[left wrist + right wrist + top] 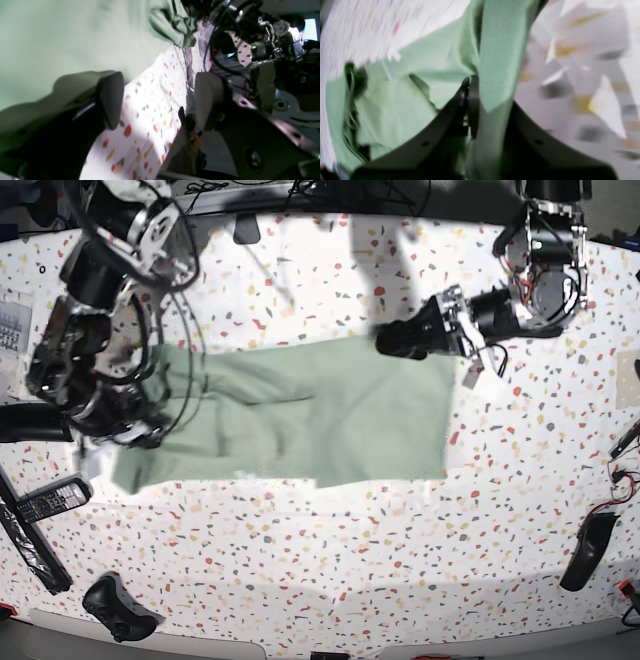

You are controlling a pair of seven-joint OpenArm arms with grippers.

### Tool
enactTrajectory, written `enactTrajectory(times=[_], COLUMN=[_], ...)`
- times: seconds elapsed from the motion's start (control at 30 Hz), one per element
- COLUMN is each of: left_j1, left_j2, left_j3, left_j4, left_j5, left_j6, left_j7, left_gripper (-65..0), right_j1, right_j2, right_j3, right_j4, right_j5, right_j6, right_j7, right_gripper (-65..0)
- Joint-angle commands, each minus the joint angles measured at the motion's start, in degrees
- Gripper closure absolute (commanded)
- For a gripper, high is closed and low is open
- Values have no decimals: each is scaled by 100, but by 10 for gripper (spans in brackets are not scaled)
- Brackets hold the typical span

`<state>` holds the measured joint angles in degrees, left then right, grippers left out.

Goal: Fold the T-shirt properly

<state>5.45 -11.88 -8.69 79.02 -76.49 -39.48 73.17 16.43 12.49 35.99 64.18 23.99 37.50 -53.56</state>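
The pale green T-shirt [320, 415] lies spread across the middle of the speckled table [330, 560], with its left end bunched. My right gripper [470, 86] is shut on a fold of that cloth at the shirt's left end [140, 430], and a green strip runs up between its dark fingers. My left gripper [160, 100] stands open at the shirt's far edge near the right end [388, 340]. Only tabletop shows between its fingers [111, 100]. In the left wrist view the T-shirt [50, 37] fills the upper left.
A remote control [55, 498] and a long black strip [30, 545] lie at the table's left edge. A black game controller [118, 608] sits at the front left. A dark object [585, 550] rests at the right edge. Cables hang around both arms.
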Motion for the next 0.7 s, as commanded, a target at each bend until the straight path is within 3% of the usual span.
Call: enactTrajectory(times=[0.0, 0.13, 0.27, 0.43, 0.67], left_j1=[-103, -212, -203, -199, -197], left_j2=[-20, -15, 116, 428, 796], left_j3=[-22, -22, -22, -24, -22], left_j4=[103, 103, 103, 103, 103], left_j5=[-157, -52, 1303, 2575, 2990], left_j6=[-52, -52, -52, 282, 284], left_j7=[-74, -192, -1156, -1906, -2013], left_gripper=[-408, -408, -408, -408, -408], right_j1=[205, 345, 520, 533, 501], right_j2=[140, 398, 400, 31, -511], right_j3=[70, 111, 107, 98, -654], right_j4=[83, 85, 225, 872, 1615], right_j5=[162, 551, 1582, 1891, 2127], right_j6=[0, 20, 149, 151, 136], right_j7=[72, -247, -1078, -1104, -1106], right_gripper=[0, 0, 0, 0, 0])
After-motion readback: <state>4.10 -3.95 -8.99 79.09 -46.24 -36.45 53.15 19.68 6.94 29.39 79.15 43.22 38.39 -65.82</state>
